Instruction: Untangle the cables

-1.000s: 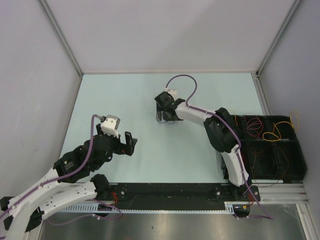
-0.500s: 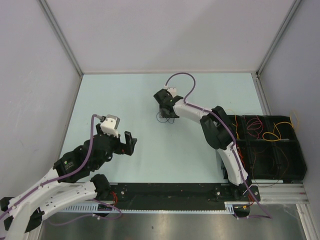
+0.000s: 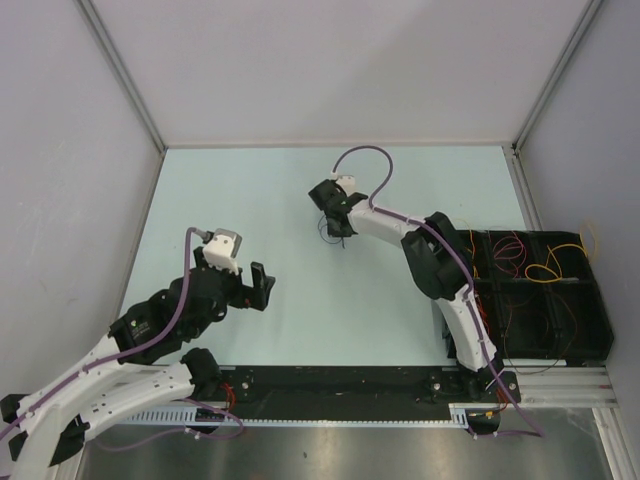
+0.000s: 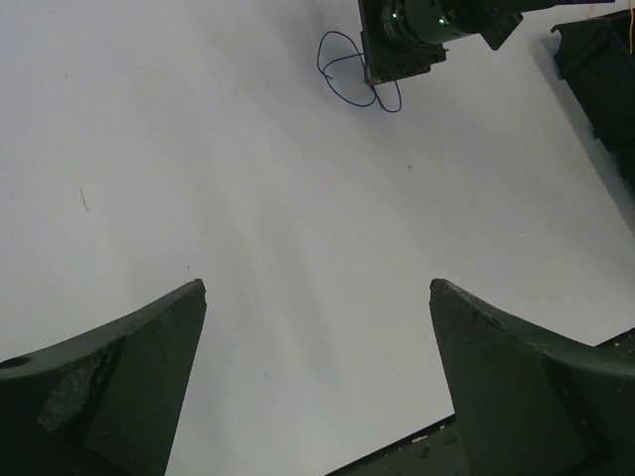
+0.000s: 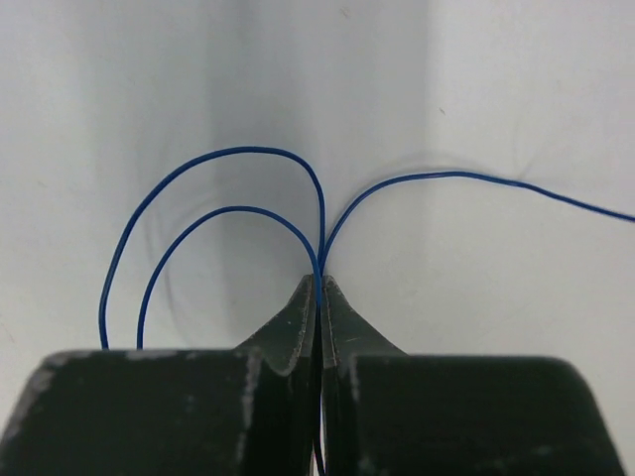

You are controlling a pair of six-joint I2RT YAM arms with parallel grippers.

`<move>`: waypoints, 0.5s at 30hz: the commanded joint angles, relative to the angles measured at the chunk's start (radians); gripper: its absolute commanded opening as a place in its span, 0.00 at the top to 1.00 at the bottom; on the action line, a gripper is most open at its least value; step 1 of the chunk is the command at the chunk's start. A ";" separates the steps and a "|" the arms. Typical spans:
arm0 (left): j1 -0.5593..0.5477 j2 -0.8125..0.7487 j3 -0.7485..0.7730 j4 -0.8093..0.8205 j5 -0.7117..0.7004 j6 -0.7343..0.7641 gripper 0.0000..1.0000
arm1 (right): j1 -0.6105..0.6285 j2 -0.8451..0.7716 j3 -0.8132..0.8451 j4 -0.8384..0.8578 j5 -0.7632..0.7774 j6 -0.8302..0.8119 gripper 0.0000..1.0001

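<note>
A thin dark blue cable (image 5: 228, 159) loops over the pale table, and my right gripper (image 5: 319, 280) is shut on it, with its strands bunched between the fingertips. In the top view that right gripper (image 3: 336, 226) points down at the table's middle back, the blue cable (image 3: 327, 233) showing as a small loop beside it. The left wrist view shows the same blue cable (image 4: 342, 69) far ahead under the right gripper. My left gripper (image 4: 317, 288) is open and empty, hovering over bare table at the left (image 3: 258, 287). Red and orange-yellow cables (image 3: 530, 262) lie in the black tray.
A black compartmented tray (image 3: 545, 335) sits off the table's right edge beside the right arm's base. Grey walls enclose the table on three sides. A black rail (image 3: 330, 385) runs along the near edge.
My right gripper has gone from open to shut, pinching the blue cable. It shifted slightly toward the back. The left arm has stayed put.
</note>
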State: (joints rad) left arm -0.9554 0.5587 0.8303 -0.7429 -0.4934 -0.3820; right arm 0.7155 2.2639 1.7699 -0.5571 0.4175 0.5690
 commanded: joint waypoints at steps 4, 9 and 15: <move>0.012 -0.008 -0.005 0.022 0.003 0.023 0.00 | -0.005 -0.237 -0.128 -0.027 0.058 -0.018 1.00; 0.012 -0.014 -0.005 0.025 0.004 0.025 0.00 | -0.010 -0.395 -0.199 -0.046 0.092 -0.034 1.00; 0.010 -0.023 -0.007 0.025 0.010 0.023 0.00 | -0.025 -0.585 -0.282 -0.078 0.127 -0.035 1.00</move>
State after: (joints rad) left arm -0.9520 0.5465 0.8299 -0.7422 -0.4931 -0.3817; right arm 0.7048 1.8050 1.5299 -0.6090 0.4850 0.5419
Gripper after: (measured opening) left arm 0.996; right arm 0.011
